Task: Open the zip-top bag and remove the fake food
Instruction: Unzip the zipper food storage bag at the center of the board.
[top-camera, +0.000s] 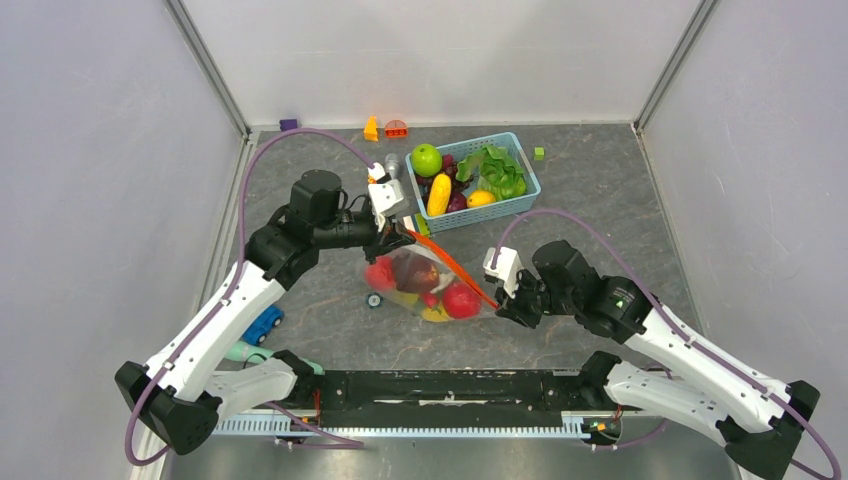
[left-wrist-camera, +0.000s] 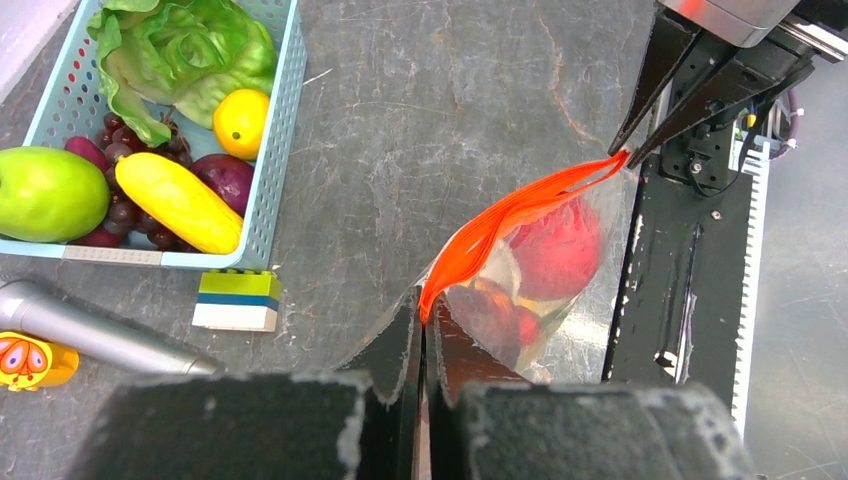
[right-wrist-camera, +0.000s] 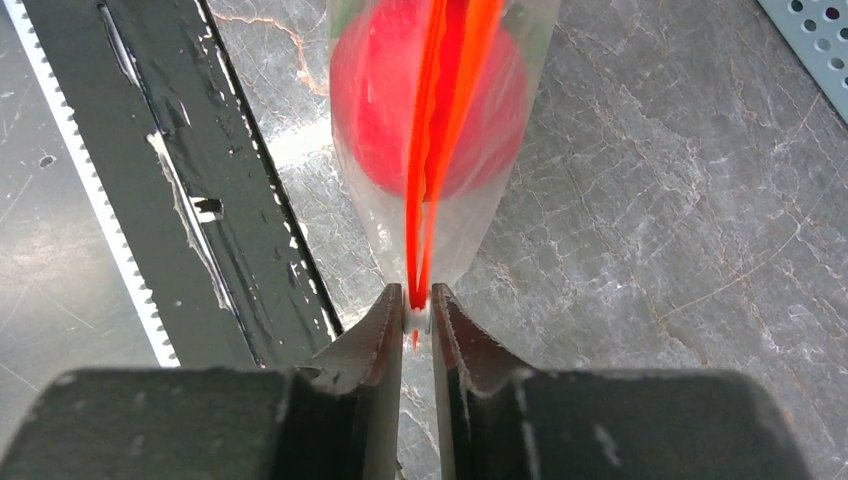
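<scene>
The zip-top bag (top-camera: 425, 285) hangs stretched between my two grippers just above the table, with its orange-red zip strip (top-camera: 455, 265) on top. Inside it is the fake food: red round fruits (top-camera: 461, 299), a dark maroon one (top-camera: 417, 270) and a yellow piece (top-camera: 435, 314). My left gripper (top-camera: 405, 238) is shut on the far-left end of the strip (left-wrist-camera: 510, 215), its tips (left-wrist-camera: 423, 310) pinching it. My right gripper (top-camera: 500, 305) is shut on the near-right end, tips (right-wrist-camera: 417, 300) clamped on a small white slider. A red fruit (right-wrist-camera: 375, 110) shows through the plastic.
A light-blue basket (top-camera: 520, 195) at the back holds a green apple (top-camera: 426, 159), lettuce (top-camera: 495, 170) and other produce. A stacked toy brick (left-wrist-camera: 236, 300) and a grey cylinder (left-wrist-camera: 90, 335) lie by it. A blue toy car (top-camera: 262, 324) lies at the left. The black base rail (top-camera: 450, 390) runs along the near edge.
</scene>
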